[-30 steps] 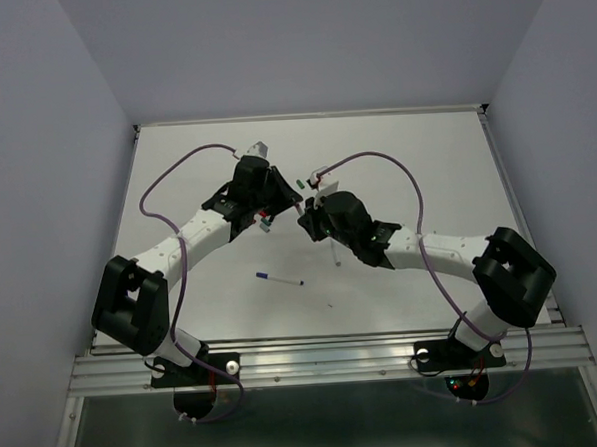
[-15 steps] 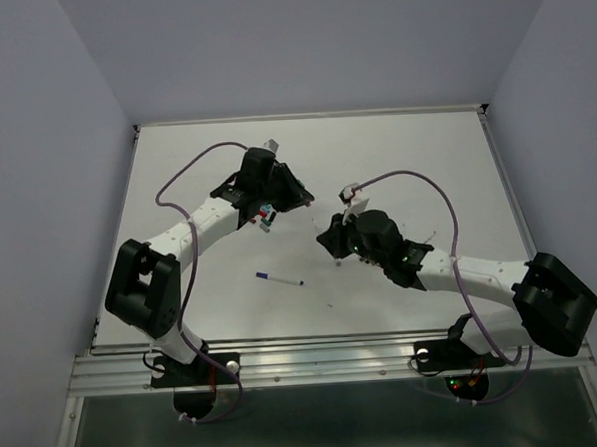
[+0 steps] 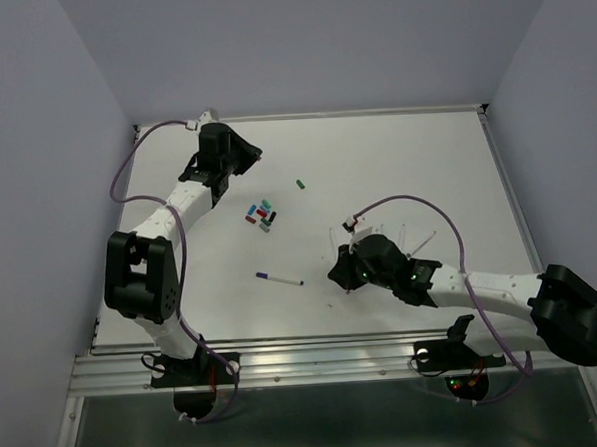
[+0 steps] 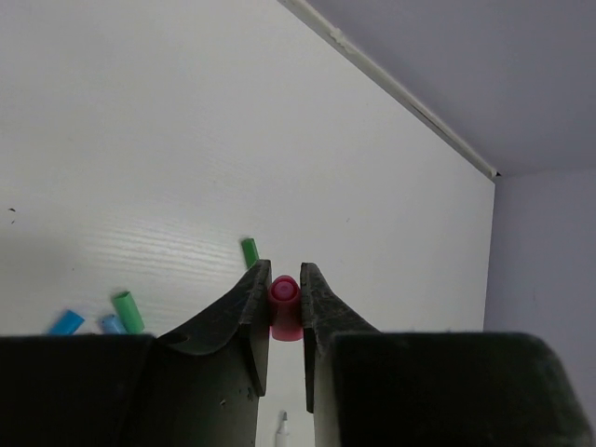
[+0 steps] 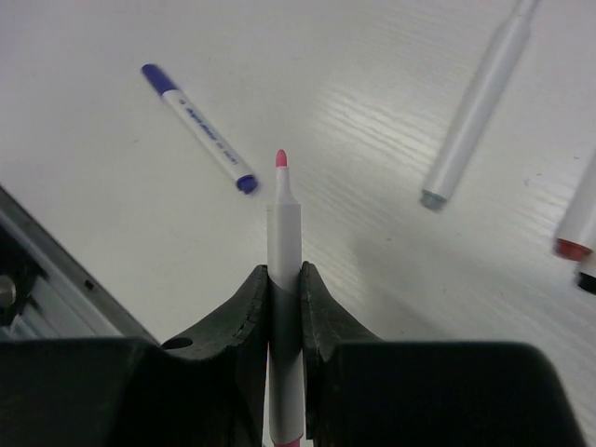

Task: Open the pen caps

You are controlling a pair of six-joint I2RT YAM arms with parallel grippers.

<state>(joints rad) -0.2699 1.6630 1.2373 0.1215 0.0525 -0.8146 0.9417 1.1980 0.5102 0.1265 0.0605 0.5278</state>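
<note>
My left gripper (image 4: 284, 296) is shut on a pink pen cap (image 4: 284, 307), held off the table at the back left (image 3: 240, 156). My right gripper (image 5: 284, 279) is shut on a white pen barrel (image 5: 284, 237) whose bare pink tip points forward; it hovers low at the front centre (image 3: 339, 273). Several loose pen caps (image 3: 263, 215) lie in a cluster mid-table, with a green cap (image 3: 300, 183) apart from them. Below the left jaws I see green caps (image 4: 128, 310) and blue caps (image 4: 65, 322). A pen with a blue cap (image 5: 198, 128) still on it lies to the left of the right gripper.
Uncapped white barrels (image 5: 475, 102) lie to the right of the right gripper, near its arm (image 3: 420, 242). The capped pen (image 3: 279, 279) lies left of the right gripper. The table's raised back rim (image 4: 400, 98) runs behind the left gripper.
The two grippers were together mid-table; now they are far apart. The left swung to the back left with the pink cap, the right drew toward the front with the bare barrel.
</note>
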